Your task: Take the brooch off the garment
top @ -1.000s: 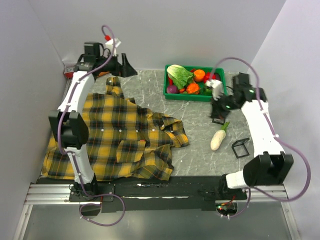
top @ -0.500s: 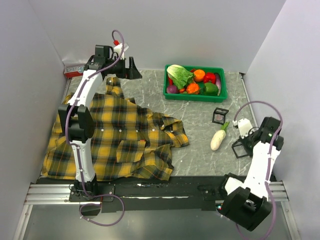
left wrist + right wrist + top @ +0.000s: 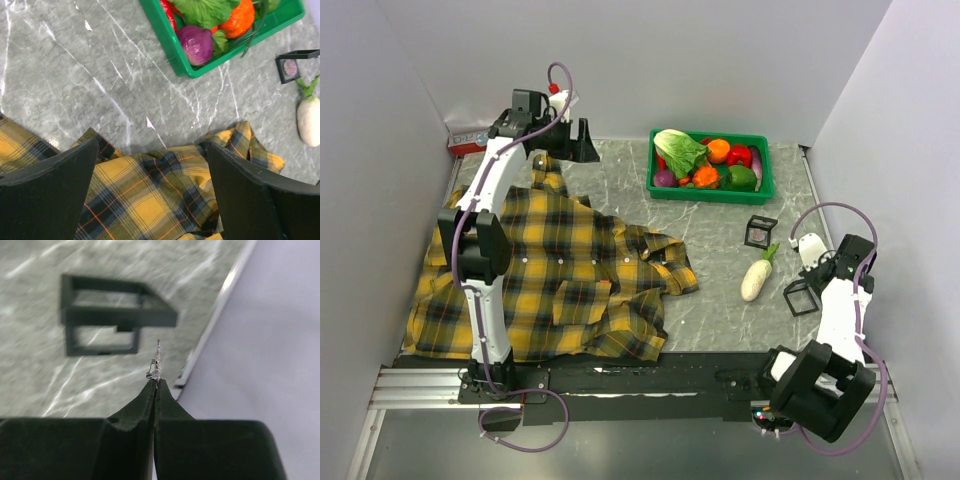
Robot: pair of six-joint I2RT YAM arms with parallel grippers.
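The large yellow-and-black plaid button-up shirt (image 3: 560, 280) is spread over the 9 o'clock half of the grey marble-patterned table (image 3: 720, 310), its collar end bunched towards the middle of the table. The tiny pale silvery flower-like brooch (image 3: 157, 362) is not on it. It is pinched at the very tips of the right gripper (image 3: 154, 385), whose black jaws are pressed fully together on the ornament's lower edge, so that it stands up edge-on. This gripper is held over the 4 o'clock part of the table, close to the table's edge and well apart from the shirt. A small open black cube frame (image 3: 107, 320) is seen on the marble just beyond the brooch.

The left gripper (image 3: 152, 165) is found at about 11 o'clock, by the end of one of the shirt's sleeves. Its jaws are spread wide and nothing is held between them. Plaid cloth and bare marble are seen in the gap.

A green plastic tray (image 3: 710, 194) of vegetables is set at 1 o'clock. A white radish (image 3: 756, 277) and a second small black frame (image 3: 759, 231) are placed between the tray and the right gripper.
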